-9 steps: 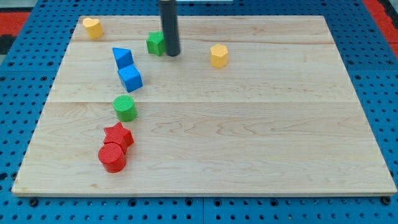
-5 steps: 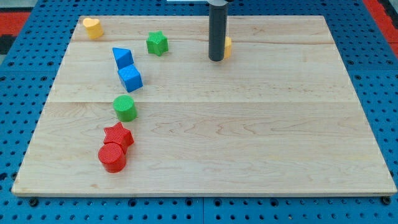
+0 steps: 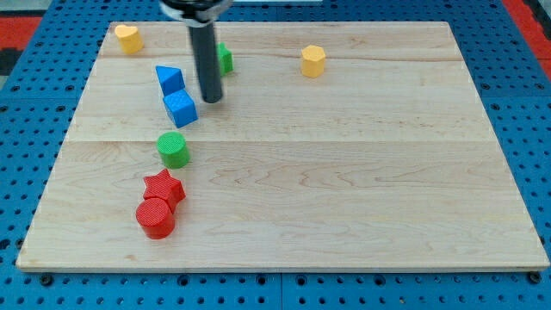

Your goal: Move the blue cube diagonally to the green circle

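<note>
The blue cube (image 3: 181, 109) sits on the wooden board at the view's left, just below a blue triangular block (image 3: 170, 79). The green circle (image 3: 173, 149), a short green cylinder, stands a little below the cube and slightly to its left, apart from it. My tip (image 3: 211, 98) is on the board just right of the blue cube and slightly above it, with a small gap between them. The rod partly hides the green star (image 3: 224, 58) behind it.
A yellow heart (image 3: 128, 38) lies at the board's top left corner. A yellow hexagonal block (image 3: 313, 61) sits at top centre-right. A red star (image 3: 164, 186) and a red cylinder (image 3: 156, 217) touch each other at lower left, below the green circle.
My tip went right to the yellow hexagonal block, nudged it slightly right and up, then swung back left and down to beside the blue cube. The other blocks have not moved.
</note>
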Robot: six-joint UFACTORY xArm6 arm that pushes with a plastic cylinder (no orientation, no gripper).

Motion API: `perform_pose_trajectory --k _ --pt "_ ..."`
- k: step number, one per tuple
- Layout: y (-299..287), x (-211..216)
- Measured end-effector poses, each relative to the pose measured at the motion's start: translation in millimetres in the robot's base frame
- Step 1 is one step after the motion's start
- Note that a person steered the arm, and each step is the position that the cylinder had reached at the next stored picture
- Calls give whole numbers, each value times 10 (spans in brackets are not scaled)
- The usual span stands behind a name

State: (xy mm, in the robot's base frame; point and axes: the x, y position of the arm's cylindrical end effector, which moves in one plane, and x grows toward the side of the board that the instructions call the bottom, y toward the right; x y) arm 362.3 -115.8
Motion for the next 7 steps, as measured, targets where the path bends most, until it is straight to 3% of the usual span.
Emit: perform_pose_trajectory --k 1,4,5,7 --pt "-465 -2" --pt "-1015 712" --pt "-1018 1135" --pt "-355 690"
